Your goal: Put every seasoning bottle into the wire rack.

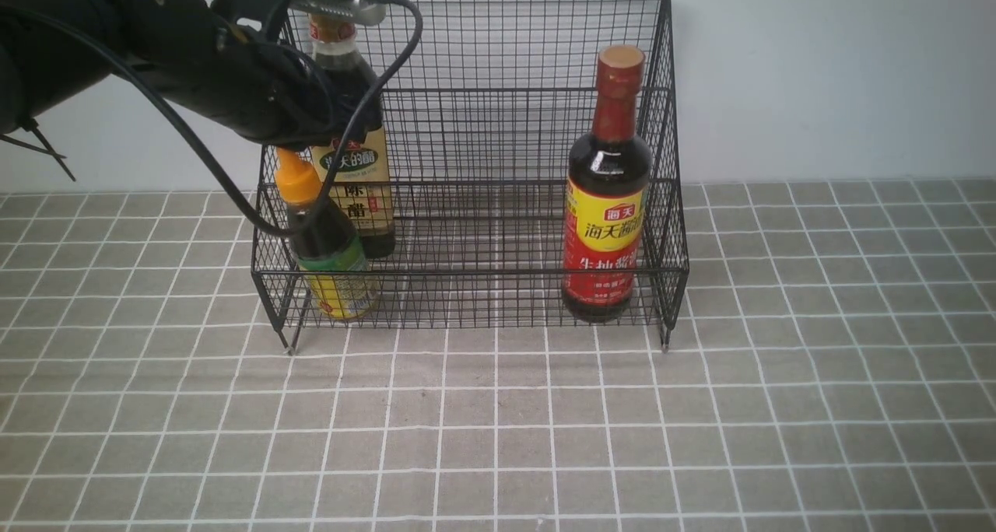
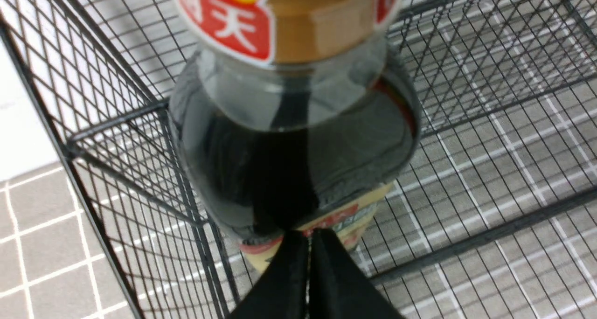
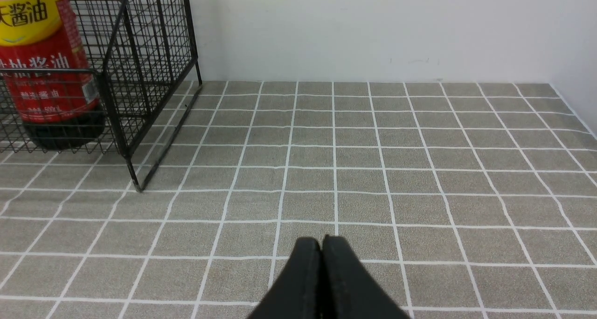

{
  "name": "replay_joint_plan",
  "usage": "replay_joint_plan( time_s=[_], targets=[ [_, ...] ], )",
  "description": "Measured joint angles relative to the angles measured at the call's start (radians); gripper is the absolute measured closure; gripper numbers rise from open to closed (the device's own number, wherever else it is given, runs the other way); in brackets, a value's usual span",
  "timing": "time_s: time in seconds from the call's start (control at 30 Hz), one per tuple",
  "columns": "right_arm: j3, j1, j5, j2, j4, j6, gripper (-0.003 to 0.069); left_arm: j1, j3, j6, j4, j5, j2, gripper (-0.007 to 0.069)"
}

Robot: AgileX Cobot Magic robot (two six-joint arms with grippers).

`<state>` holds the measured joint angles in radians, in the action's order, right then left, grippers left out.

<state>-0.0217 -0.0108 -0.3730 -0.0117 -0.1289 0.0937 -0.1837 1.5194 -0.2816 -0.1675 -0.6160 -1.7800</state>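
Observation:
The black wire rack (image 1: 498, 89) stands at the back of the table, against the wall. All three seasoning bottles stand inside it, the orange-capped one leaning left. The tall gold-capped one (image 1: 358, 182) is at the left rear, and the short orange-capped one (image 1: 327, 260) stands just in front of it. The tall red-necked one (image 1: 608, 197) is at the right front. My left arm (image 1: 233, 89) reaches over the rack's left side. The left gripper (image 2: 308, 232) is shut and empty, its tips close by the gold-capped bottle's (image 2: 289, 160) shoulder. My right gripper (image 3: 322, 239) is shut and empty above bare tiles, right of the rack (image 3: 149, 53).
A grey tiled cloth (image 1: 498, 439) covers the table. A white wall (image 1: 817, 73) runs behind the rack, and a side wall (image 3: 578, 53) closes off the far right. My left arm's black cable (image 1: 233, 182) hangs in front of the rack's left corner.

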Motion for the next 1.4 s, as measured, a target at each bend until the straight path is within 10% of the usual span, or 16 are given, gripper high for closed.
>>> replay_joint_plan(
  time_s=[0.83,1.4],
  targets=[
    [0.000,0.000,0.000,0.000,0.000,0.000,0.0672,0.001,-0.002,0.000,0.052,-0.097,0.191,0.0631],
    [0.000,0.000,0.000,0.000,0.000,0.000,0.0672,0.001,-0.348,0.164,0.052,-0.224,0.885,0.0631]
  ],
)
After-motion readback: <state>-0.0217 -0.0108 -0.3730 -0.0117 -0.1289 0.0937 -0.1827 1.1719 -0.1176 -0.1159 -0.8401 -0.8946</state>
